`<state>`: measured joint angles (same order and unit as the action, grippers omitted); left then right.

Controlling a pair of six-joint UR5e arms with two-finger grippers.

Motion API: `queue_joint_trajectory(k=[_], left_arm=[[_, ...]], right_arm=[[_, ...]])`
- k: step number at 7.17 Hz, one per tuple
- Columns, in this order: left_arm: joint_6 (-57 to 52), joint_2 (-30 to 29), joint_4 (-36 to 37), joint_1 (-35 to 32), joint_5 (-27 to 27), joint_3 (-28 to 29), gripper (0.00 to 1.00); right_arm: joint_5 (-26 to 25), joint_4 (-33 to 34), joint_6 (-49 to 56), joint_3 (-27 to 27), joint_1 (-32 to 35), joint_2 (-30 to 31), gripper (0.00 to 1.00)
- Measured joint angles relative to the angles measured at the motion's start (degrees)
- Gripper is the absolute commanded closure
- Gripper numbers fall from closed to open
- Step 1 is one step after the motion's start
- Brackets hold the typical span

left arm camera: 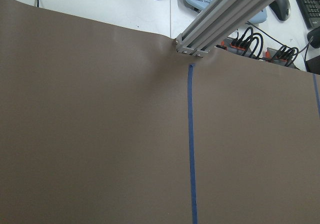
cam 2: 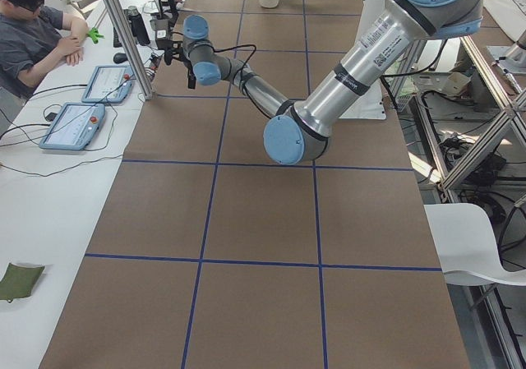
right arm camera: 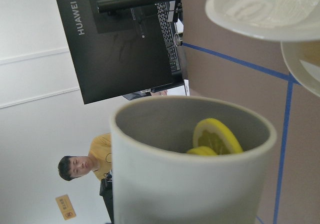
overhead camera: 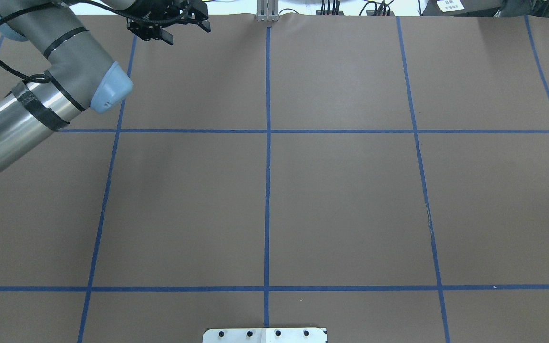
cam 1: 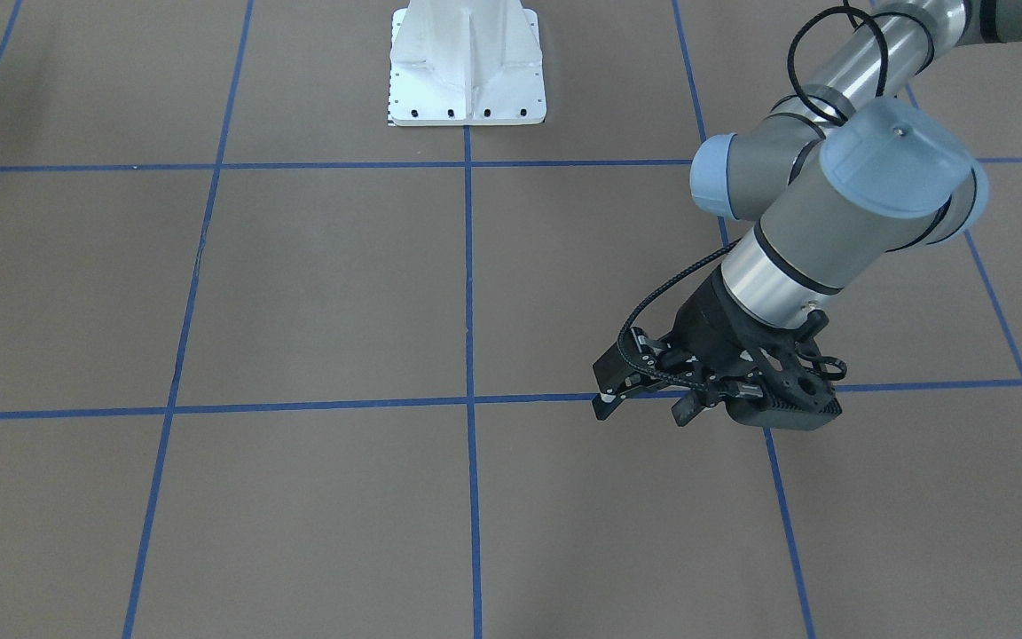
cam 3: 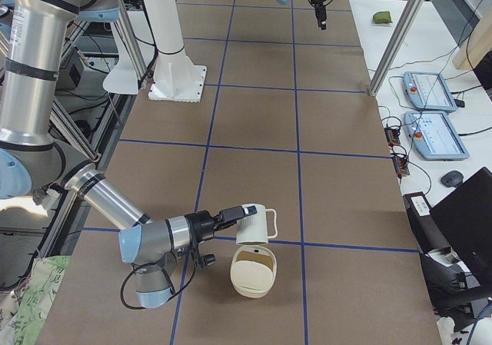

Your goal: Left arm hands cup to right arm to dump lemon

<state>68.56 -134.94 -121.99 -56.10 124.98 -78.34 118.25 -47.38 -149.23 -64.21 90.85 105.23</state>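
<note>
The white cup (cam 3: pixel 257 222) is in the air at the table's right end, held from the side by my right gripper (cam 3: pixel 234 216). It hangs just beside a cream bowl (cam 3: pixel 253 272). In the right wrist view the cup (right arm camera: pixel 190 184) fills the foreground, and a yellow lemon slice (right arm camera: pixel 217 136) lies inside its grey interior. The lettering on the monitor behind it is readable. My left gripper (cam 1: pixel 644 406) is open and empty, well above the table near its far edge. It also shows in the overhead view (overhead camera: pixel 185 32). The two grippers are far apart.
The white robot base (cam 1: pixel 467 67) stands at the middle of the robot's side of the table. An aluminium post (left arm camera: pixel 225 14) rises at the far edge near the left gripper. Two pale dishes (right arm camera: pixel 265 9) show at the top right of the right wrist view. An operator (cam 2: pixel 37 32) sits beyond the far edge.
</note>
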Motion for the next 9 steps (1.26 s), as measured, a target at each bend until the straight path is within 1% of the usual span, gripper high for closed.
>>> queue_joint_trajectory(k=[3, 6, 9], left_arm=[[-0.13, -0.21, 4.94, -0.02, 0.00, -1.88, 0.00], [-0.34, -0.37, 5.93, 0.02, -0.02, -2.31, 0.00], [-1.17, -0.41, 6.00, 0.03, -0.08, -2.34, 0.00]], right_arm=[[-1.35, -0.18, -12.26, 0.16, 2.84, -0.29, 0.73], [-2.42, -1.78, -24.11, 0.22, 4.18, -0.27, 0.71], [-2.46, -2.85, -33.47, 0.22, 4.68, -0.76, 0.69]])
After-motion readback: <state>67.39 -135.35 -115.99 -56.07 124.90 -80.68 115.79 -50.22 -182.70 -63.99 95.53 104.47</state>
